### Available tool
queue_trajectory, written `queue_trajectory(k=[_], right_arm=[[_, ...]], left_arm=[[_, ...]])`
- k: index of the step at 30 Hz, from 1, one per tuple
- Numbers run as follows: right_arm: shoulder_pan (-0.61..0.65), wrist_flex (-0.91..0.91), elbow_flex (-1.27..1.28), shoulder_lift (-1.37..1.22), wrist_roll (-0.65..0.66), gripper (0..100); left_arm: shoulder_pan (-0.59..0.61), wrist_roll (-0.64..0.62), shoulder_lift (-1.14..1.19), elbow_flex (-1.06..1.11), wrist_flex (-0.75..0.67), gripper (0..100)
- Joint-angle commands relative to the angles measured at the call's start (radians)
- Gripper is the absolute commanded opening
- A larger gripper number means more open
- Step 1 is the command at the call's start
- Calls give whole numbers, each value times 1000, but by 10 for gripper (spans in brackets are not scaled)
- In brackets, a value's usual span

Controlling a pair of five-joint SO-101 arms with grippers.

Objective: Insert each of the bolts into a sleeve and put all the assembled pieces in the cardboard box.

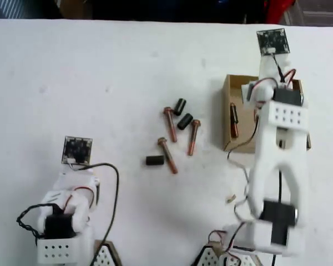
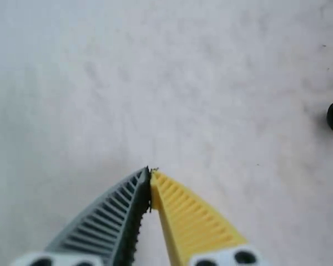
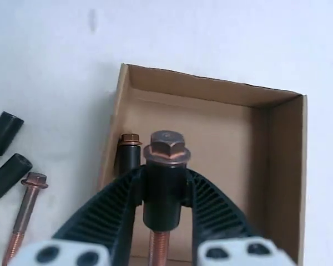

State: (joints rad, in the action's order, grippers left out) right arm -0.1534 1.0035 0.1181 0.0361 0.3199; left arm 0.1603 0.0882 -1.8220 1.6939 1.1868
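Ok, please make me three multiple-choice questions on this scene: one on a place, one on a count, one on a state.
1. The right pincer hangs over: A the cardboard box; B loose bolts; C a plate.
2. Black sleeves lying loose on the table: A one; B three; C five.
3. The left pincer is: A open; B shut and empty; C shut on a bolt.
Answers: 1 A, box walls show behind its held bolt; 2 B, the high view shows three; 3 B, it closes on nothing.
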Motion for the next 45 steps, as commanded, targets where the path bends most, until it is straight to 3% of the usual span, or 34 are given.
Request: queue_trajectory(k=[1,19,31,37,45], right_arm=[[-22,45,-164,-120,12,17],[-16,255,-628,-704,12,17],[18,355,-721,-728,14,25],[35,412,-744,-722,14,146],[33,421,-760,-688,14,137]], left_arm=[[7,9,-7,-2,-26,23],[5,9,-7,-2,-40,23],[5,9,-7,-2,-40,23],[5,9,-7,-2,-35,23],[5,9,-7,-2,-34,23]])
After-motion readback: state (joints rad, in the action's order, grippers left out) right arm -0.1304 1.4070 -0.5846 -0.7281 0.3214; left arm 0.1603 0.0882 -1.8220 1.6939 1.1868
